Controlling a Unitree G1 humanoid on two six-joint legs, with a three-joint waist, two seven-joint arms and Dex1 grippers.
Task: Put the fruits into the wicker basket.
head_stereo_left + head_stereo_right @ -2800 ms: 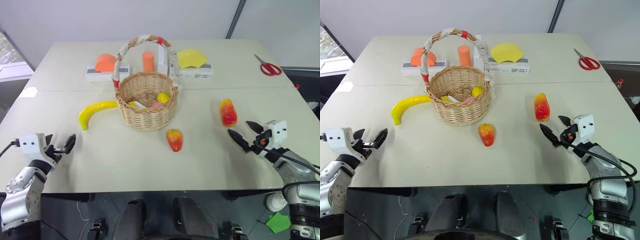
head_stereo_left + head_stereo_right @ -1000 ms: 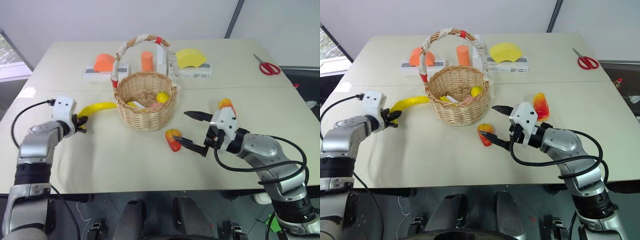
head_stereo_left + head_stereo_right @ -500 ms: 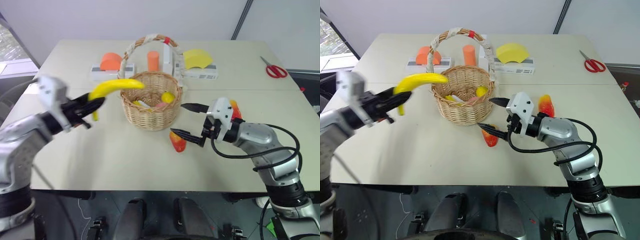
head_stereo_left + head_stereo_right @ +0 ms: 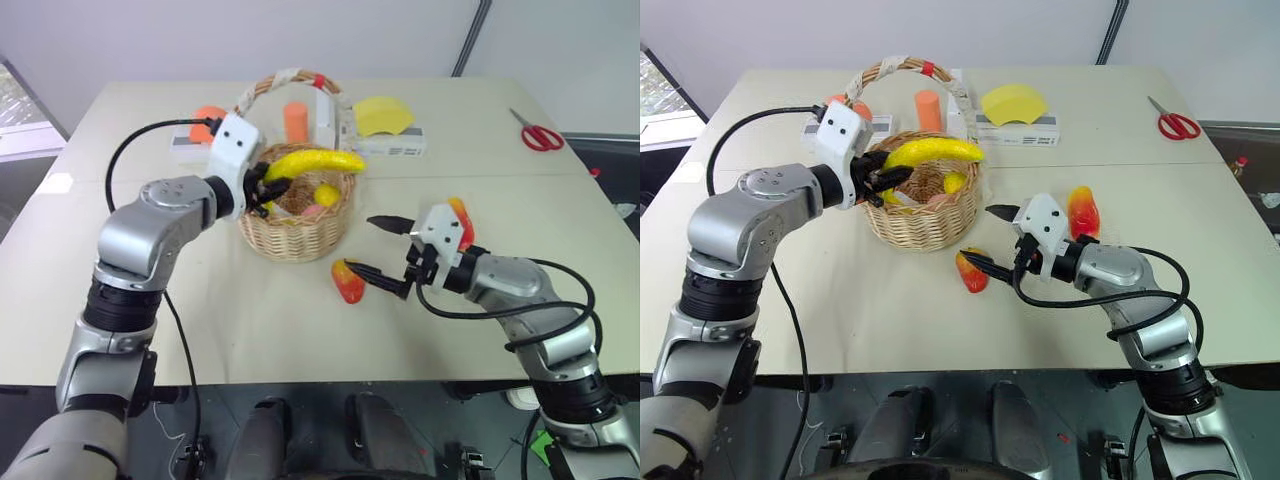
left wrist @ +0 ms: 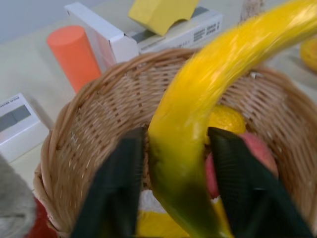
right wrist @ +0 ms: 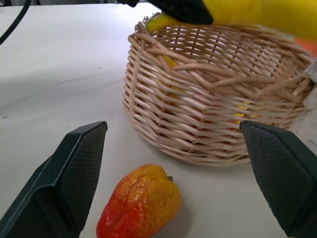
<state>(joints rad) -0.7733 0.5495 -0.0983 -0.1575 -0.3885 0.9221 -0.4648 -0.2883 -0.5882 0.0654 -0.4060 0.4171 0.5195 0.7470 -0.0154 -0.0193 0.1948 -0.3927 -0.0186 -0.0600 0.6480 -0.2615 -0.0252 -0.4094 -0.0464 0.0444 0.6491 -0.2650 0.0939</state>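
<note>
My left gripper [image 4: 268,187] is shut on the stem end of the long yellow banana [image 4: 315,161], holding it roughly level over the wicker basket [image 4: 295,232]. In the left wrist view the banana [image 5: 198,114] sits between both black fingers above the basket's inside. A red-to-yellow fruit [image 4: 348,282] lies on the table in front of the basket. My right gripper [image 4: 366,246] stands wide open right beside it, and the fruit [image 6: 141,210] shows low between its fingers without touching them. Another red-yellow fruit [image 4: 1082,212] lies behind the right gripper's white housing.
The basket holds a small yellow ball [image 4: 326,194] and a pink piece. Behind it are white boxes [image 4: 395,145] with an orange cylinder [image 4: 295,120], an orange block [image 4: 207,117] and a yellow block [image 4: 384,115]. Red scissors [image 4: 541,135] lie far right.
My left arm has carried the banana up and to the right, from beside the basket to above its opening. The right gripper stays open by the near fruit.
</note>
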